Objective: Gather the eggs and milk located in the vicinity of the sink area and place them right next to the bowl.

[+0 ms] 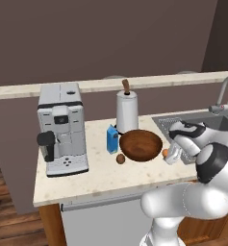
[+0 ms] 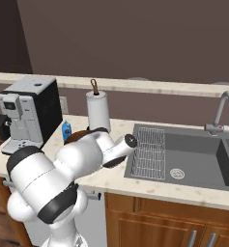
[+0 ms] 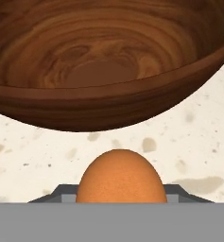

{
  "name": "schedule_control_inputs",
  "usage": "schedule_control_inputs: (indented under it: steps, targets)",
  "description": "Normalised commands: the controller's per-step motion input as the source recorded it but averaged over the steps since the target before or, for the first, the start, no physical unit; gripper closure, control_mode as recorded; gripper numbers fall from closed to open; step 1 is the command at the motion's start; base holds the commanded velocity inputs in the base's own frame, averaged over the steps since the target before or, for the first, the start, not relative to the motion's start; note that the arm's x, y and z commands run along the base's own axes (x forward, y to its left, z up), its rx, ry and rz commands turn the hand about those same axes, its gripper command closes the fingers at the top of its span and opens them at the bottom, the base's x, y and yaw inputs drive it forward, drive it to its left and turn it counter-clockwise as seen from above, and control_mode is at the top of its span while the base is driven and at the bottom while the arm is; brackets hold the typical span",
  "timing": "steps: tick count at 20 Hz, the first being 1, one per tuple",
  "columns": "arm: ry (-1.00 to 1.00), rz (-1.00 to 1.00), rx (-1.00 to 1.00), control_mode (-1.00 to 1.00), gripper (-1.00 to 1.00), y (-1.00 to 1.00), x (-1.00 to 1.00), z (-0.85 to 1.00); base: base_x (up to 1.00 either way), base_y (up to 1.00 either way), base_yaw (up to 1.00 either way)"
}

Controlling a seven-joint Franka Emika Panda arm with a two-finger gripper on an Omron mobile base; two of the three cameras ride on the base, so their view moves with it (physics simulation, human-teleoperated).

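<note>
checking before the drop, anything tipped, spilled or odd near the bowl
Nothing stands out. The milk carton stands upright beside the wooden bowl, the brown egg rests on the counter, and the gripper holds the orange egg.

The wide dark-brown wooden bowl (image 1: pixel 140 144) stands upright on the worktop, its grained hollow showing in the hand view. The blue milk carton (image 1: pixel 112 139) stands upright just beside its left rim. The dark brown egg (image 1: pixel 120 158) lies at its front left. The orange egg (image 3: pixel 121 176) sits in the gripper, close to the right of the bowl. The dark grey sink (image 2: pixel 193 157) lies well to the right.
</note>
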Motion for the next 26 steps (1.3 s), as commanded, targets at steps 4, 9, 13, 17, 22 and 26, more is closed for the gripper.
schedule_control_inputs:
  steps: [4, 9, 13, 17, 22, 26]
  targets:
    - [-0.01, 0.04, 0.0, -1.0, 1.0, 0.18, 0.0, -0.01, 0.0, 0.0, 0.0]
    - [-0.01, 0.05, 0.01, -1.0, 1.0, 0.14, 0.0, -0.03, 0.0, 0.0, 0.0]
    - [0.0, 0.06, 0.05, -1.0, 1.0, 0.0, 0.0, -0.19, 0.0, 0.0, 0.0]
    - [0.0, 0.05, 0.03, -1.0, -1.0, 0.0, 0.0, -0.11, 0.0, 0.0, 0.0]
    - [0.0, 0.04, 0.01, -1.0, -1.0, 0.0, 0.0, -0.02, 0.0, 0.0, 0.0]
    - [0.0, 0.03, 0.0, -1.0, -1.0, 0.0, 0.0, 0.0, 0.0, 0.0, 0.0]
